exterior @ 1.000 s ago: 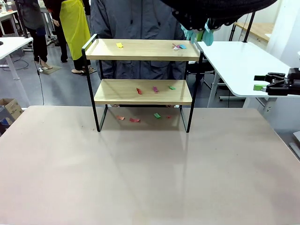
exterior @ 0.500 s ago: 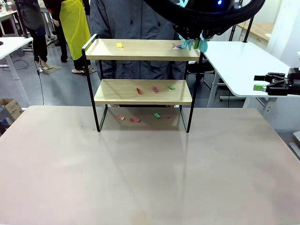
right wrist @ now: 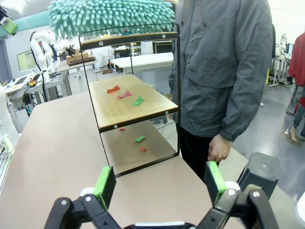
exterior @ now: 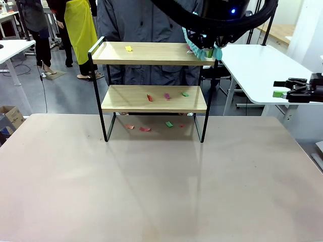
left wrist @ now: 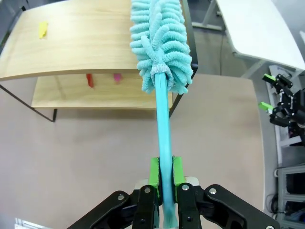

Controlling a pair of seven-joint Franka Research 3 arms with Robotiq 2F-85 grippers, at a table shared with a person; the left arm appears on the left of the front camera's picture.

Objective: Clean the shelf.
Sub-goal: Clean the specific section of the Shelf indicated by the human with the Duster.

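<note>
Beige counter (exterior: pixel 161 191) carries the two-tier wooden black-legged shelf (exterior: pixel 156 53), upper centre. Left pincer (left wrist: pixel 165 170) clamps a turquoise fluffy duster (left wrist: pixel 161 43) at the top board's right end; a flat, light sweep seems best. Right pincer (right wrist: pixel 159 183) gapes wide, empty.

The left claw (left wrist: pixel 165 174) is black, built of jointed links with silver screw heads at the pivots, and it ends in two bright green pads (left wrist: pixel 153 171). The right claw (right wrist: pixel 159 182) has the same black links, round silver screws and green pads. The left arm (exterior: pixel 222 26) shows a dark ring with a small blue light (exterior: pixel 232 10). The person (right wrist: pixel 224 62) wears a grey long-sleeved jacket and dark trousers.
</note>
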